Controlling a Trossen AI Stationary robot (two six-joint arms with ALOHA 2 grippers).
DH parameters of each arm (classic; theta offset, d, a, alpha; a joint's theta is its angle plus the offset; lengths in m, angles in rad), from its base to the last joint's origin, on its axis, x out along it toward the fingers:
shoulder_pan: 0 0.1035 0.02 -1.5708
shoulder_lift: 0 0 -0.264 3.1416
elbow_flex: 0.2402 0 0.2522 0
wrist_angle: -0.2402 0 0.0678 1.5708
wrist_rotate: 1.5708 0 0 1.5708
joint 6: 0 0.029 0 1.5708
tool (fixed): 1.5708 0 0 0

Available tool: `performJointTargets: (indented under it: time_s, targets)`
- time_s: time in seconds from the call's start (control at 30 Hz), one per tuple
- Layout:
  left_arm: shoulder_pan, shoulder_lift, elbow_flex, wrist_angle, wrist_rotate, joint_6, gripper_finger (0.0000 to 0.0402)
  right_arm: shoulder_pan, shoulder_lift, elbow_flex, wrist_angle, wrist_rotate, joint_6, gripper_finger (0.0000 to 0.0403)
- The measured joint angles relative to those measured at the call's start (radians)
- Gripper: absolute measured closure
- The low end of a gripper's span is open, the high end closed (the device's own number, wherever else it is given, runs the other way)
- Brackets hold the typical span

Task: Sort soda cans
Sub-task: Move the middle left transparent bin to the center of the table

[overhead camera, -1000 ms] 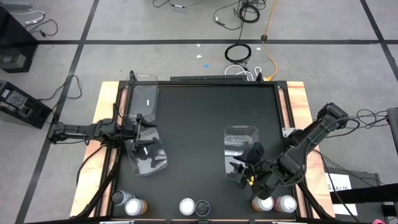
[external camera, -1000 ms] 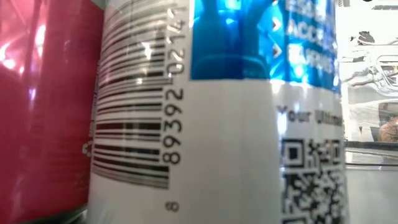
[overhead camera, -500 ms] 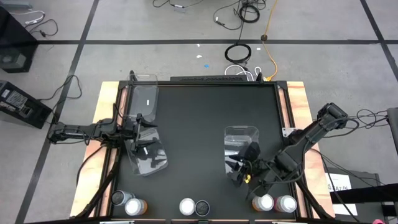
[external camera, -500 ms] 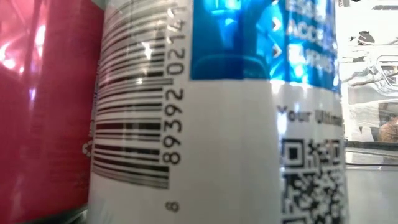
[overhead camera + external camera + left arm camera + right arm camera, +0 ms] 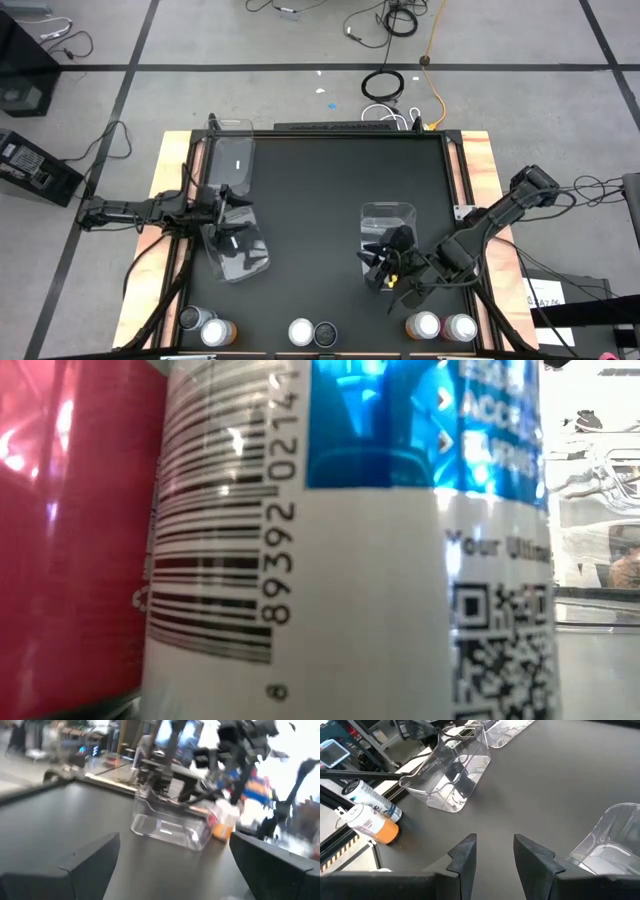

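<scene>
Six soda cans stand in pairs along the table's near edge: a dark can (image 5: 190, 318) with an orange one (image 5: 214, 331), a silver-topped can (image 5: 300, 332) with a dark one (image 5: 326, 332), and two more (image 5: 425, 325) (image 5: 460, 327) at the near right. My right gripper (image 5: 384, 270) (image 5: 492, 855) hovers open above the table over a clear bin's (image 5: 387, 228) near half, nothing between its fingers. My left gripper (image 5: 228, 208) (image 5: 170, 865) stands open at the left edge, level, above two clear bins (image 5: 232, 160) (image 5: 242, 252).
The low view is blocked by a red can (image 5: 70, 530) and a white and blue can (image 5: 350, 560) standing right before the lens. The right wrist view shows the near-left pair of cans (image 5: 370, 810) beside the left bin (image 5: 450, 775). Bare black table (image 5: 310, 190) lies between the bins.
My right gripper has moved slightly toward the table's left edge and a little away from the near edge. Its finger gap is the same.
</scene>
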Motion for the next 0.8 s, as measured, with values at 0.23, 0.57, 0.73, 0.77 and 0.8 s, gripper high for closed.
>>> performJointTargets:
  time_s: [0.23,0.57,0.73,0.77,0.8]
  targets:
    - [0.0,0.0,0.0,0.008,-0.139,-0.209,0.0018,-0.017,0.0,0.0,0.0,0.0,0.021,0.028]
    - [0.0,0.0,0.0,0.006,-0.115,-0.218,0.0018,-0.038,0.0,0.0,-0.001,0.0,-0.036,0.028]
    - [0.0,0.0,0.001,0.001,-0.09,-0.265,0.0018,-0.045,0.0,0.0,-0.001,0.0,-0.07,0.028]
    - [0.0,0.001,0.003,-0.006,-0.083,-0.289,0.0018,-0.045,0.0,0.0,-0.001,0.0,-0.077,0.028]
    - [0.0,0.003,0.008,-0.022,-0.08,-0.325,0.0018,-0.045,0.0,0.0,-0.001,0.0,-0.087,0.028]
